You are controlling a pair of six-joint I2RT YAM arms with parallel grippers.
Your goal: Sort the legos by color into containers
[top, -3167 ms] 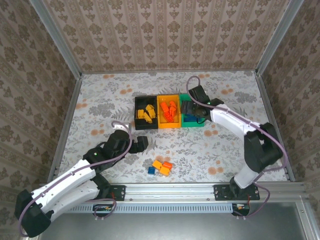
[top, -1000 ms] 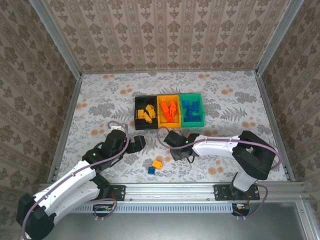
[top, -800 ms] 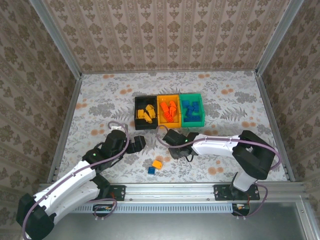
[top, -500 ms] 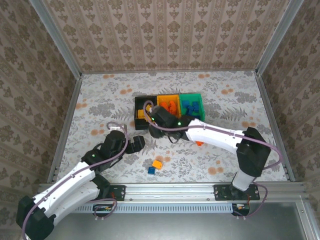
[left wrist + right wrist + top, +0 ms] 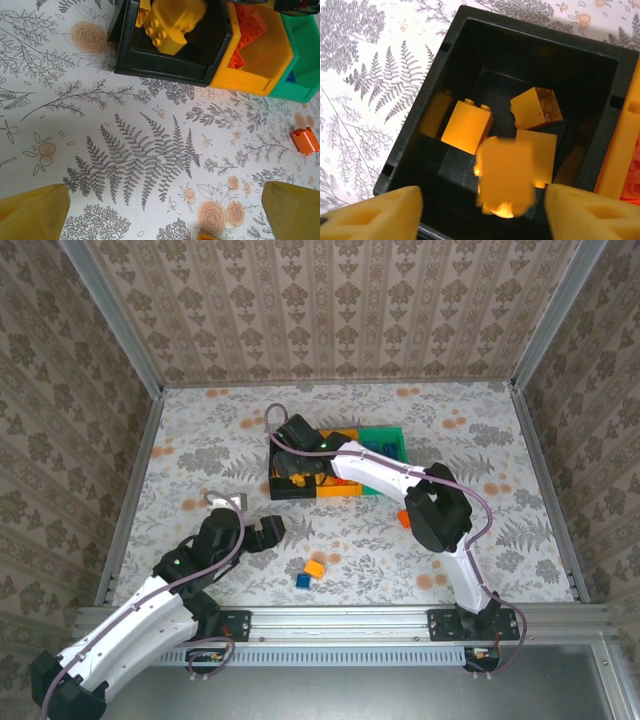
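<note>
In the top external view, the right gripper (image 5: 298, 466) is being held over the black bin (image 5: 290, 492), the left-hand one of the containers. The left gripper (image 5: 270, 531) is being kept wide open and empty, low over the table (image 5: 200, 440). A yellow-orange brick (image 5: 315, 568) and a blue brick (image 5: 302, 581) are being left near the front edge. A red-orange brick (image 5: 403, 518) is lying well apart to their right.

In the left wrist view, a yellow lego (image 5: 172, 22) is being shown over the black bin, beside the orange-yellow bin (image 5: 245, 80) and the green bin (image 5: 300, 65).

In the right wrist view, the fingers (image 5: 370, 212) are being spread and a blurred yellow piece (image 5: 506, 182), probably that same lego, is being dropped onto the yellow ones lying in the black bin. One more piece is thus being sorted.

A second ago the right gripper was being worked down at the loose bricks. Three seconds ago four bricks were clustered there, where two are now being left.
</note>
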